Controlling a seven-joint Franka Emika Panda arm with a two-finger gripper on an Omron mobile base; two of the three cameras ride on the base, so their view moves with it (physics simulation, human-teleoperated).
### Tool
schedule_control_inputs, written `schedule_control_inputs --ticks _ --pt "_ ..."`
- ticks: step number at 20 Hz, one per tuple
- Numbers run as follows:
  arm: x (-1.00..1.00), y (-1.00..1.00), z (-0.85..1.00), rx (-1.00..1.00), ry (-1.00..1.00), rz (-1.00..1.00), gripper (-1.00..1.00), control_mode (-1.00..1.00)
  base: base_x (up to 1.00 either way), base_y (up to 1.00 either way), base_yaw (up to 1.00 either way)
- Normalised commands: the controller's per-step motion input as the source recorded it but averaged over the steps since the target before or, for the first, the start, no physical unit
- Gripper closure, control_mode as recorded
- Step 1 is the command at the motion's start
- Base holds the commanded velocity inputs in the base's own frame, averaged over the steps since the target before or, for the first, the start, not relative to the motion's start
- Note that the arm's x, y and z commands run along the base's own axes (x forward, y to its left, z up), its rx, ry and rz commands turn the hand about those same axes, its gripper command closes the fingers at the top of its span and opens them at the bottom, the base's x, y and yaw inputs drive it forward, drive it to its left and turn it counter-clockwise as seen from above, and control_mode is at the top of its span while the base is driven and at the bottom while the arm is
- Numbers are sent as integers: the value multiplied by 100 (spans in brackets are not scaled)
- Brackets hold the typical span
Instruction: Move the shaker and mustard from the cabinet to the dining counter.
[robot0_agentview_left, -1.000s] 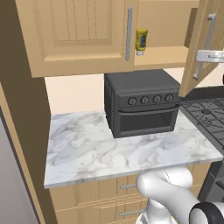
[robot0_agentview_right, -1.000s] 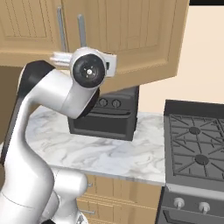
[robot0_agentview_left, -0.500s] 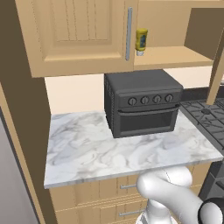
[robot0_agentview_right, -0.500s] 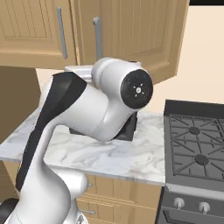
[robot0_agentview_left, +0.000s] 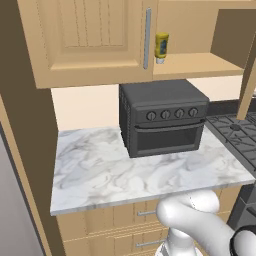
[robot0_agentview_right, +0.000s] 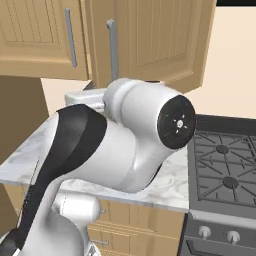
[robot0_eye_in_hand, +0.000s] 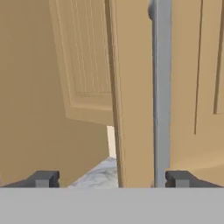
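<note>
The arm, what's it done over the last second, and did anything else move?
The arm has swung down in front of the open cabinet door; its gripper, fingers apart, holds nothing and faces the door's handle. The mustard and black oven stayed put.

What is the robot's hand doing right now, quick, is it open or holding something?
Gripper: open, fingers wide apart, holding nothing; the cabinet door's silver handle is just ahead.
</note>
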Motion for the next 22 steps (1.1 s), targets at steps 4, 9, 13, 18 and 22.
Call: schedule_control_inputs --ticks 4,9,13,18,22 --pt "-63 78 0 -7 0 -25 -100 -100 0 0 0" --pt "-30 96 -1 -11 0 -48 -100 -100 0 0 0" --pt "0 97 -12 -16 0 -50 -100 -100 0 0 0" --pt "29 93 -12 -15 7 -29 -100 -100 0 0 0" --pt "83 59 -33 -21 10 -21 -100 -100 0 0 0"
